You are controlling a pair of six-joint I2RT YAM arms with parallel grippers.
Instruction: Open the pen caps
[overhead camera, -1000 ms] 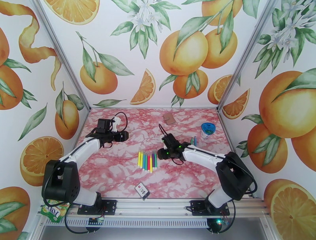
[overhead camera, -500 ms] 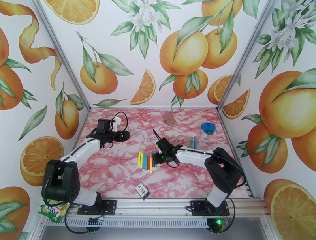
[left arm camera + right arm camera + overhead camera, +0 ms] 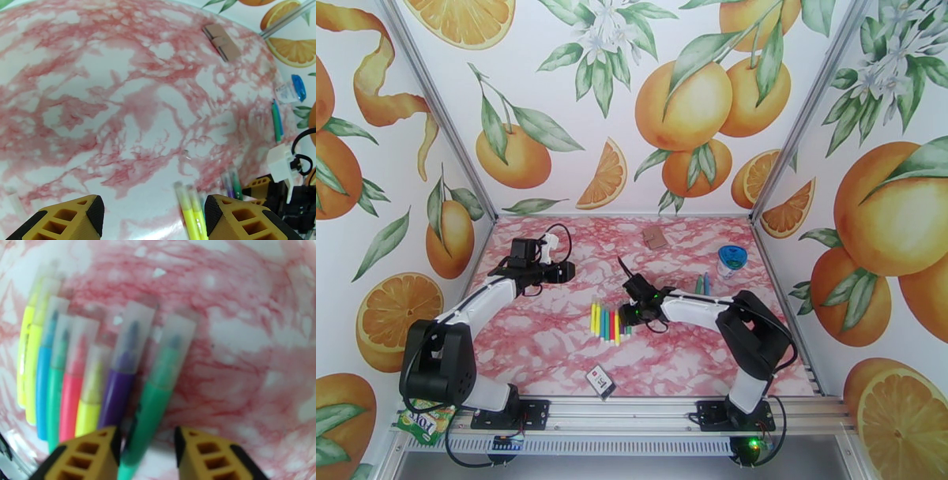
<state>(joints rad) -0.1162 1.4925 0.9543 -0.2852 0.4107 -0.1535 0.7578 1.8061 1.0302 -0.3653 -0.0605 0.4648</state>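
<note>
Presently, at the far left, a green and yellow packet [image 3: 423, 422] lies off the table [image 3: 545, 355], beside the left arm's base.

Left gripper [image 3: 152, 208]: hovers above bare pink-marbled surface in the left rear part of the table. Jaws spread wide, released, gripping nothing.

Black-and-white card [image 3: 601, 382]: flat near the front edge, well apart from both grippers.

Row of markers [image 3: 608, 322]: lying side by side at mid-table, bodies touching or nearly so. In the right wrist view they run, left to right: two yellow, blue, green, pink, yellow, purple marker [image 3: 118, 394], green marker [image 3: 158, 390]. The pen caps [image 3: 136, 325] look translucent, with the tips showing through. Each one sits on its marker, at the end away from the fingers.

Right gripper [image 3: 147, 435]: low over the right end of the row. Jaws stand apart and straddle the body of the green marker. A gap shows between that marker and the right-hand finger, so it is not clamped. I cannot tell whether the other finger touches it.

Brown card [image 3: 656, 237]: flat near the back edge.

Two loose pens [image 3: 701, 284]: one green, one blue, lying parallel and just beside each other, right of the right gripper.

Blue-lidded container [image 3: 731, 260]: near the right wall, just behind the loose pens.
</note>
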